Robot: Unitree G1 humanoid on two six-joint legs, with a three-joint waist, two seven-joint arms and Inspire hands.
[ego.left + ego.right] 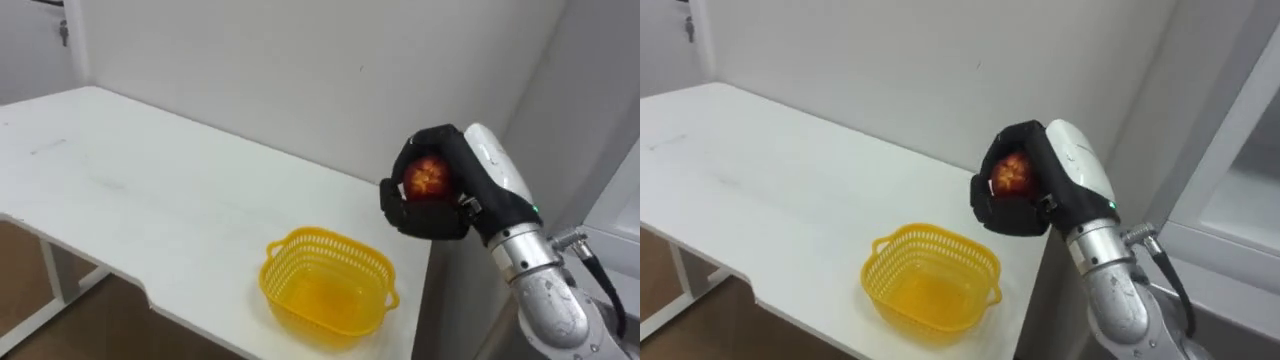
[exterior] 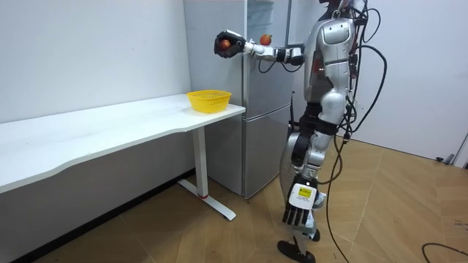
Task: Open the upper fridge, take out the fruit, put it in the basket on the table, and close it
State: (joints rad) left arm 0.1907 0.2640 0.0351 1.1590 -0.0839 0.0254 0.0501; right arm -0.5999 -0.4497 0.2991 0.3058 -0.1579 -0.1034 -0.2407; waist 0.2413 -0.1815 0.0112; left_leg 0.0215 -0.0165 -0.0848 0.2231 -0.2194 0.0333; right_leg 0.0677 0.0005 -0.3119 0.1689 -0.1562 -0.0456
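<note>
My right hand is shut on a red apple and holds it in the air above the far right end of the white table. A yellow mesh basket stands empty on the table, below and to the left of the hand. In the room view the right arm reaches out from the grey fridge towards the basket, with the apple well above it. My left hand hangs at my side with its fingers straight.
The fridge stands right beside the table's end, and its pale front shows at the right edge of the eye views. A small red thing shows at the upper fridge. A white wall runs behind the table.
</note>
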